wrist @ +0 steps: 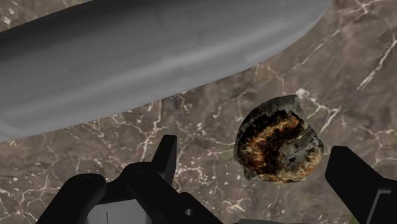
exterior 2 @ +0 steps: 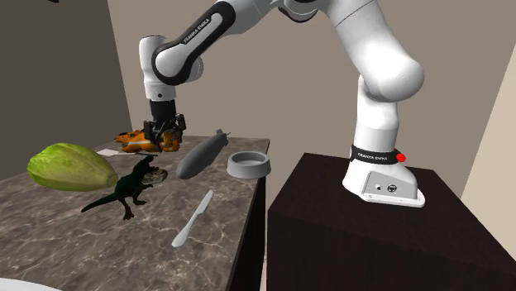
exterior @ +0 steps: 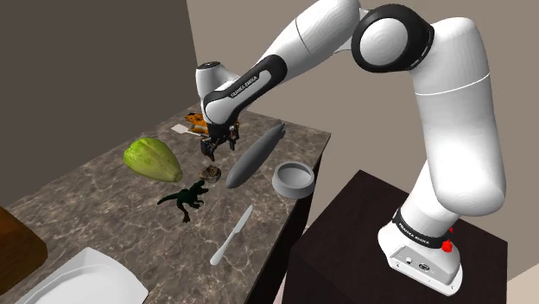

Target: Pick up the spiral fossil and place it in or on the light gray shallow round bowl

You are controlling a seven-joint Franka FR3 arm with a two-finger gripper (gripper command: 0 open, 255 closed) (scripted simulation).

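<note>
Black two-finger gripper (wrist: 257, 159) spread wide above the marbled counter (wrist: 210, 130); the mottled brown-and-grey spiral fossil (wrist: 278, 139) lies between its fingers, untouched, nearer one finger. Risk: an off-centre close could shove or tip the stone, and the long grey blimp-shaped body (wrist: 159, 57) just beside the hand might get clipped going down. Height of fingertips over the fossil hard to judge; light grey shallow round bowl (exterior: 294, 180) sits beyond the blimp.

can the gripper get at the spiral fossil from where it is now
Probably yes: the gripper hangs open above the spiral fossil, which lies on the counter between the two fingers, untouched. The long grey airship lies close by but outside the fingers, so a straight descent looks free.
</note>
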